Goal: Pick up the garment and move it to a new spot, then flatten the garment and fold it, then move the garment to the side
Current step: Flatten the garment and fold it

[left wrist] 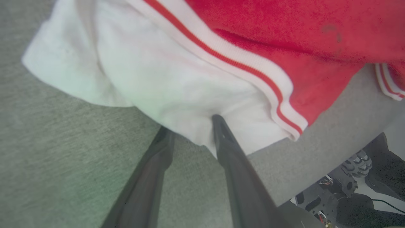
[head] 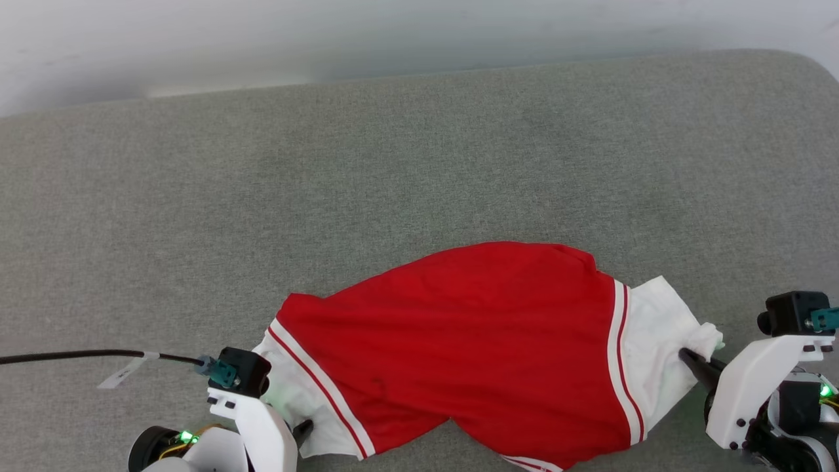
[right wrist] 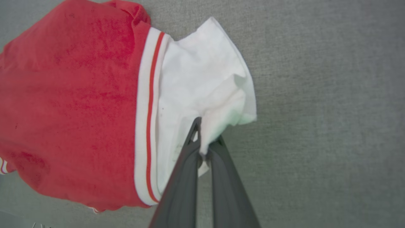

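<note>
A red garment (head: 478,341) with white sleeves is seen lying on a grey fabric-covered worktop (head: 419,164), near its front edge, stretched sideways between the two grippers. The plain red body is rumpled and bunched, not flat. Red-and-white striped trim is seen where each sleeve meets the body.

At the robot's left, the left gripper (left wrist: 190,125) is placed at the edge of one sleeve (left wrist: 142,79). Its jaws are held partly open, straddling the cloth: one dark finger (left wrist: 227,152) is laid on top of the sleeve, and the tip of the other finger (left wrist: 152,164) is hidden beneath the sleeve's edge. The cloth is not yet pinched.

At the robot's right, the right gripper (right wrist: 207,131) is closed tight on the other sleeve (right wrist: 202,72). A small fold of white cloth is pinched between its jaws, and the sleeve is pulled into creases at that spot.

A black cable (head: 85,355) with a white tag is seen on the worktop, leading to the left wrist. A pale wall (head: 393,33) is seen behind the worktop.
</note>
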